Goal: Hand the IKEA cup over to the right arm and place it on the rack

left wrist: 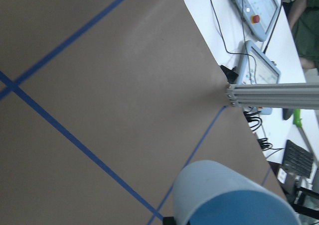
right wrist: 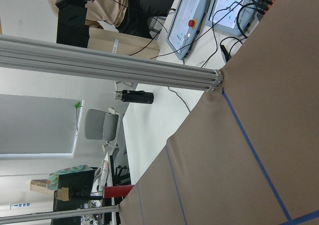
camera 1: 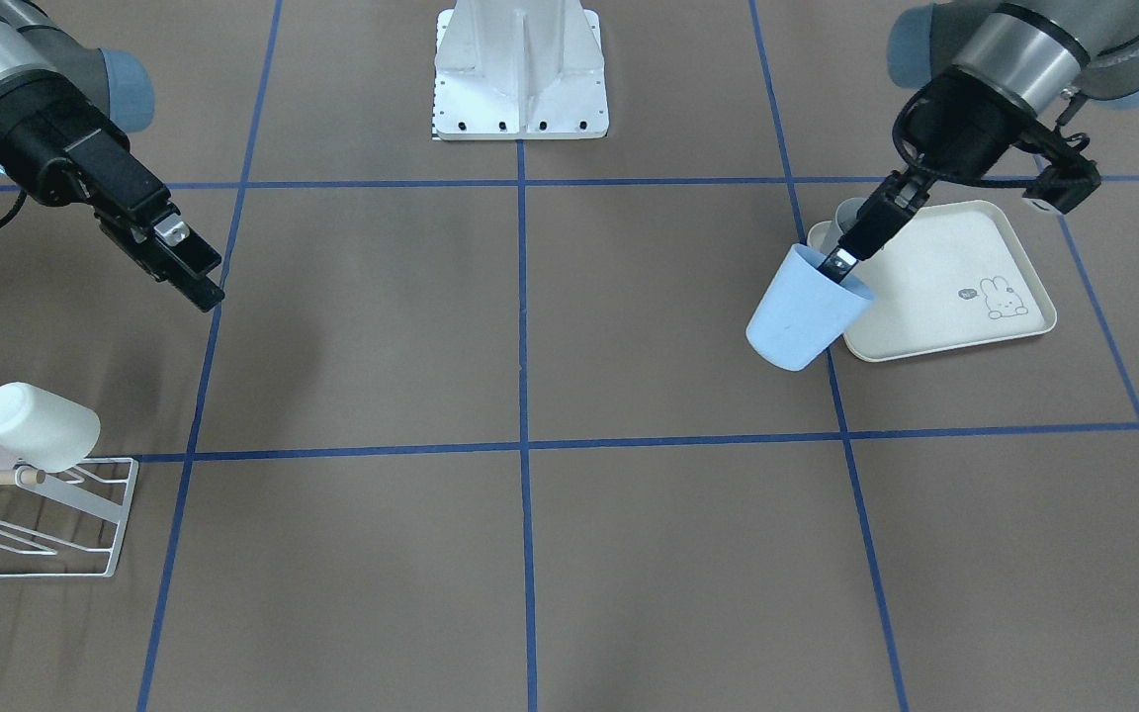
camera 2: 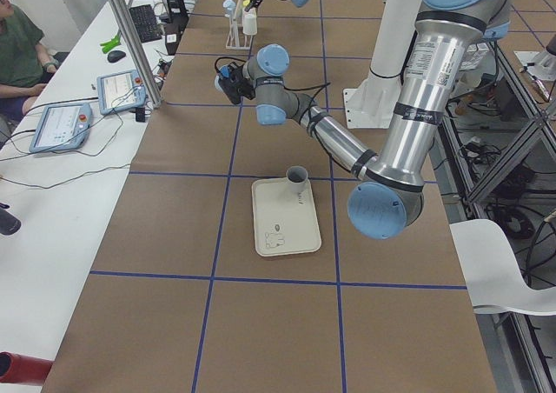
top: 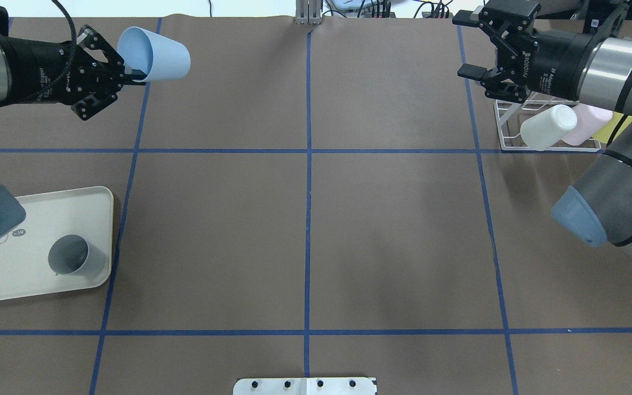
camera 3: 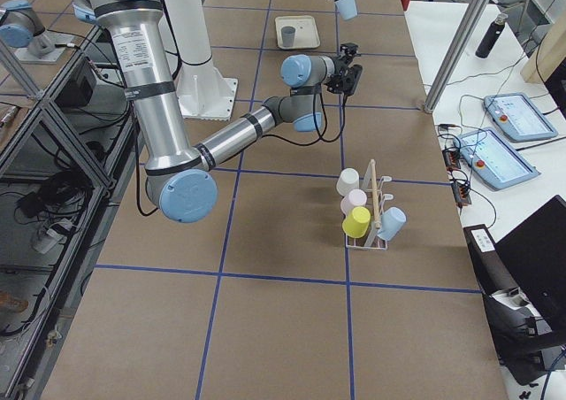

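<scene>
Pinching the blue cup (top: 154, 55) by its rim, one finger inside, the left gripper (top: 132, 77) is holding it tilted in the air over the table's far left, beyond the tray (top: 47, 219) where a grey cup (top: 72, 258) is standing. The right gripper (top: 467, 44) is hovering with jaws spread apart at the far right, just beside the rack (top: 508, 131), which is carrying a white cup (top: 546, 127).

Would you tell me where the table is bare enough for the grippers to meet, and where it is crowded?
Bare: the table's wide middle, between the tray and the rack. Crowded: the rack, hung with cups; the tray carries a grey cup. The left gripper holds the blue cup.
</scene>
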